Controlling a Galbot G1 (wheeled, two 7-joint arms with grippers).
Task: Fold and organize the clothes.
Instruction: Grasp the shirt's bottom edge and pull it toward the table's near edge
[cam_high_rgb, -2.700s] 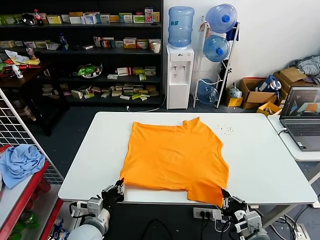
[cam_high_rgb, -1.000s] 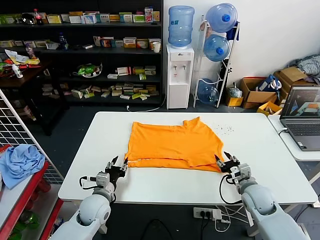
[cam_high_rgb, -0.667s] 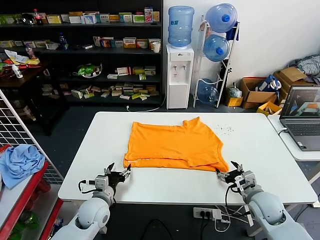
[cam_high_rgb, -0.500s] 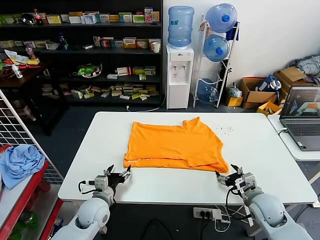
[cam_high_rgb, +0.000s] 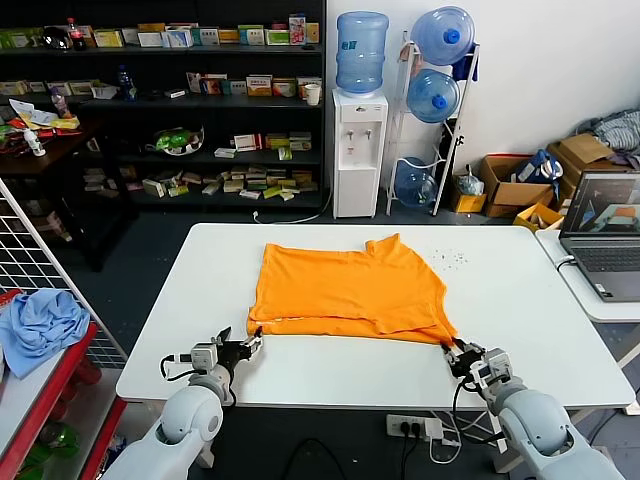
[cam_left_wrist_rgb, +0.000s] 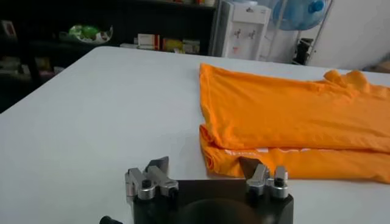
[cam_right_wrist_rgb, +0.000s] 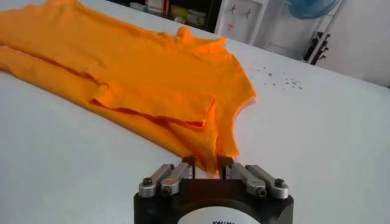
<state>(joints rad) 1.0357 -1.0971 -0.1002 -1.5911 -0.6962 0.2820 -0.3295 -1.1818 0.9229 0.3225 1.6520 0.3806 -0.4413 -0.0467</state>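
The clothes are one plain orange T-shirt (cam_high_rgb: 345, 290), lying folded in half on the white table (cam_high_rgb: 540, 310) with its fold along the near side. In the left wrist view its doubled layers (cam_left_wrist_rgb: 292, 122) reach to my fingertips. My left gripper (cam_high_rgb: 247, 343) (cam_left_wrist_rgb: 204, 165) rests open on the table at the shirt's front-left corner, holding nothing. At the front-right corner my right gripper (cam_high_rgb: 455, 350) (cam_right_wrist_rgb: 207, 163) is closing on the orange fabric (cam_right_wrist_rgb: 158, 79), which bunches between its fingers.
A laptop (cam_high_rgb: 605, 235) sits on a second table to the right. A red rack at the left holds a light blue cloth (cam_high_rgb: 40, 325). Small specks (cam_high_rgb: 452, 258) dot the table behind the shirt. Behind the table are a water dispenser (cam_high_rgb: 360, 150) and shelves.
The shirt's near half was folded up onto the far half. Both grippers then drew back slightly toward the front edge. The right gripper went from open to closing on the front-right corner.
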